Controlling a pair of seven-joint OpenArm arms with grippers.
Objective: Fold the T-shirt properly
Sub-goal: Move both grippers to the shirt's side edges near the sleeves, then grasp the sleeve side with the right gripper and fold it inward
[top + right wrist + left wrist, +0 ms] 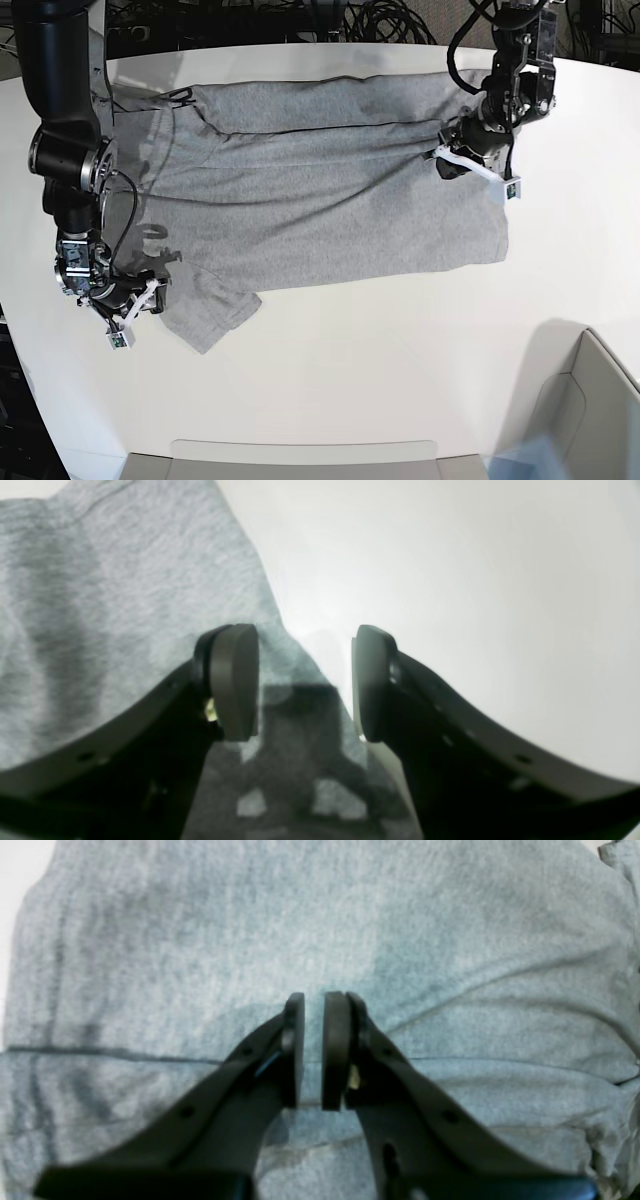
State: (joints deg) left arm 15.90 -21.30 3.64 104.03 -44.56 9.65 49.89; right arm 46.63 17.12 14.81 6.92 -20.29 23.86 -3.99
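Heather-grey cotton T-shirt [330,195] lies spread on the white table [400,370]; left gripper [452,160] over its right edge, right gripper [140,300] beside one sleeve.

A white table [380,380] fills most of the frame under even light. Black cables [390,20] tangle along the dark top edge, behind the table.

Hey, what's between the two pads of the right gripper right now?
In the right wrist view, the right gripper stands open, and the slanting edge of the T-shirt crosses the gap, with bare white table beyond it.
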